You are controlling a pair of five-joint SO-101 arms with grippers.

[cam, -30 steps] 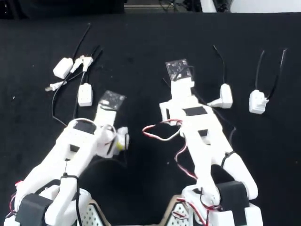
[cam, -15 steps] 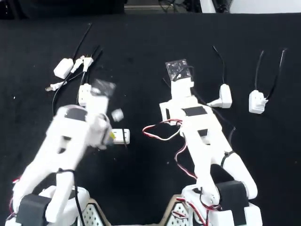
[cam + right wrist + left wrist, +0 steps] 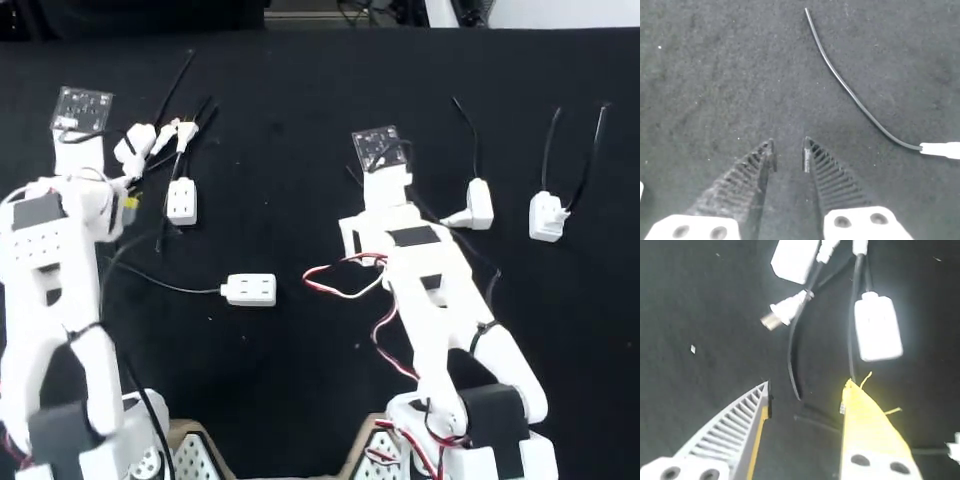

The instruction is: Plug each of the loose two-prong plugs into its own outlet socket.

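Note:
My left gripper hangs open at the table's far left, above a black cable. Just beyond its fingertips lie a loose white two-prong plug with bare metal prongs and a white outlet socket. A white block and two more plugs lie farther back. Another outlet socket lies on the cloth mid-table on its black cable. My right gripper sits low at the table's centre, narrowly open on nothing, with a white plug end off to its side.
At the right, a white socket has a plug against its side, and another white socket lies beyond it, each with a black cable. Red and white wires loop beside the right arm. The black cloth covers the table.
The left gripper let go of the socket, which now lies mid-table. The left arm swung to the far left, over the cluster of plugs. The right arm stayed still.

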